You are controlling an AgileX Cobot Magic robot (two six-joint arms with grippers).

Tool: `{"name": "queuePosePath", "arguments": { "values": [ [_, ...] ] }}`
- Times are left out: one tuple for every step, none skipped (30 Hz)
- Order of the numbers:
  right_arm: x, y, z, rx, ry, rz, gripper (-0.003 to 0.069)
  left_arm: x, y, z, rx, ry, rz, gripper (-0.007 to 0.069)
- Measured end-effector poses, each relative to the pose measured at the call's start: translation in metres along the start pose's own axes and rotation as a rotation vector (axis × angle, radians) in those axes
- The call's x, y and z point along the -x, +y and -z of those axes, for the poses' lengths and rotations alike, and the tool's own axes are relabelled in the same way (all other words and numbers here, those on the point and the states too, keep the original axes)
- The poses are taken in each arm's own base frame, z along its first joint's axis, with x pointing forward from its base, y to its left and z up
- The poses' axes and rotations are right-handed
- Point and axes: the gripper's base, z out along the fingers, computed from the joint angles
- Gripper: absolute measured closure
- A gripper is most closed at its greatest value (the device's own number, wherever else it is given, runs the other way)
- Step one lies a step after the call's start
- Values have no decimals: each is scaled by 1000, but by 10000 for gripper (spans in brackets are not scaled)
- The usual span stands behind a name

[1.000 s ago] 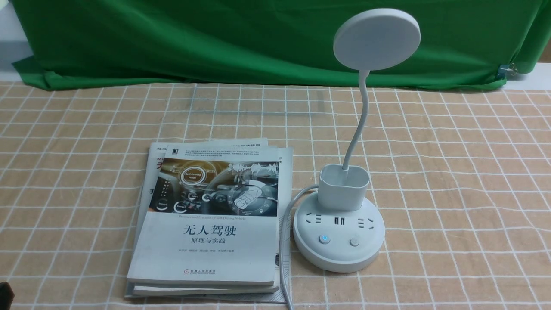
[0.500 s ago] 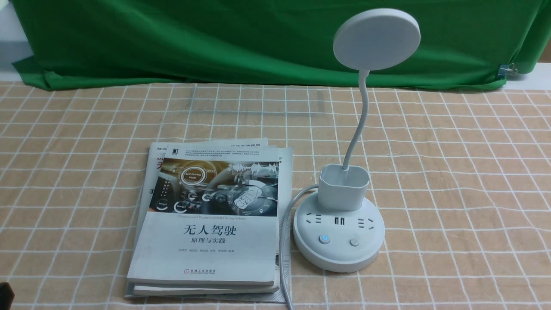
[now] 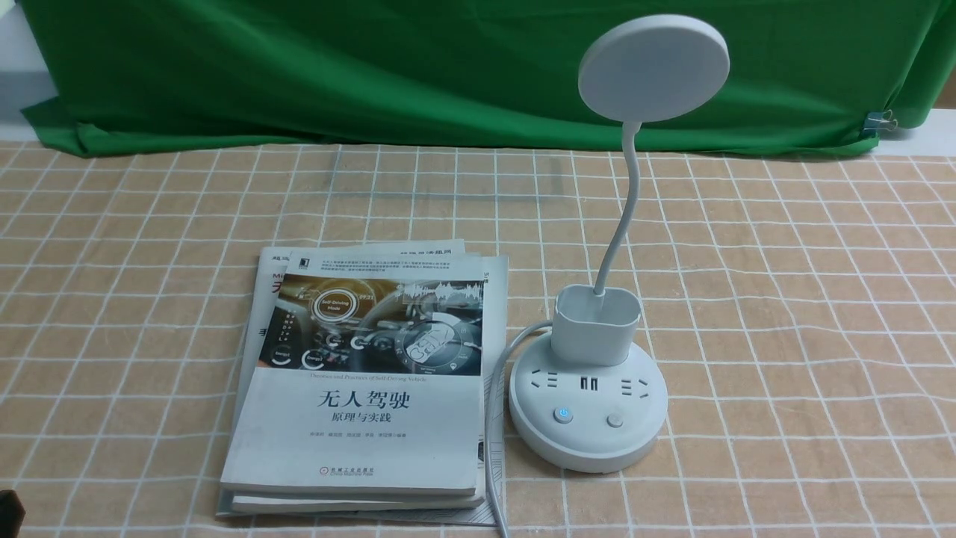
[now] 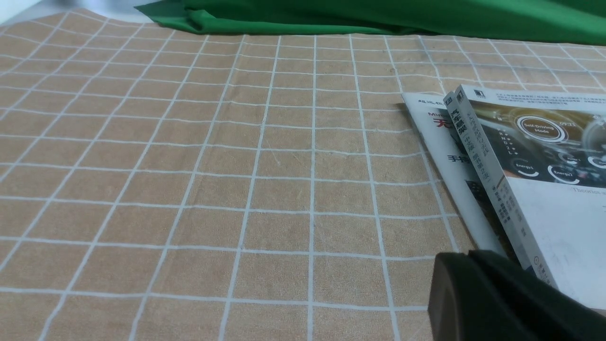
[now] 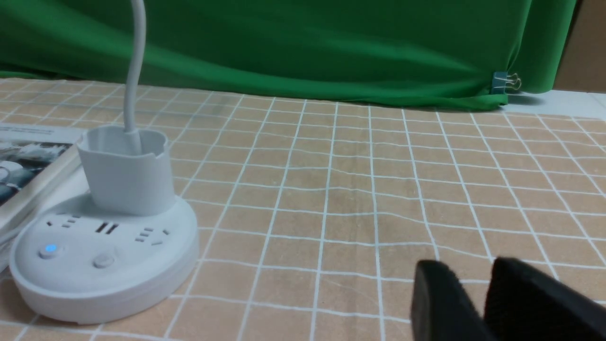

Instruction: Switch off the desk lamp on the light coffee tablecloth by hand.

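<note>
The white desk lamp [image 3: 588, 418] stands on the light coffee tablecloth [image 3: 784, 299], right of centre, its disc head [image 3: 653, 67] raised on a thin neck. On the round base the left button [image 3: 562, 415] glows blue. In the right wrist view the lamp [image 5: 104, 255] stands well off to one side of my right gripper [image 5: 468, 266], which is open, low over the cloth, with nothing between its fingers. My left gripper [image 4: 467, 255] is shut and empty, beside the corner of the books. Only a dark bit of the left hand [image 3: 9, 512] shows in the front view.
A stack of books [image 3: 366, 388] lies just left of the lamp, with the lamp's white cord [image 3: 493, 418] running between them toward the front edge. A green cloth [image 3: 373, 67] hangs along the back, held by a binder clip [image 3: 881, 119] at the right.
</note>
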Motion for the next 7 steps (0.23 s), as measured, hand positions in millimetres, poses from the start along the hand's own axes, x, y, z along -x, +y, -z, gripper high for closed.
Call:
{"name": "queuePosePath", "arguments": {
  "values": [
    [0, 0, 0, 0, 0, 0, 472, 0, 0, 0, 0, 0, 0, 620],
    [0, 0, 0, 0, 0, 0, 470, 0, 0, 0, 0, 0, 0, 620],
    [0, 0, 0, 0, 0, 0, 468, 0, 0, 0, 0, 0, 0, 620],
    [0, 0, 0, 0, 0, 0, 467, 0, 0, 0, 0, 0, 0, 620],
    [0, 0, 0, 0, 0, 0, 467, 0, 0, 0, 0, 0, 0, 620],
    [0, 0, 0, 0, 0, 0, 467, 0, 0, 0, 0, 0, 0, 620],
    [0, 0, 0, 0, 0, 0, 467, 0, 0, 0, 0, 0, 0, 620]
  ]
}}
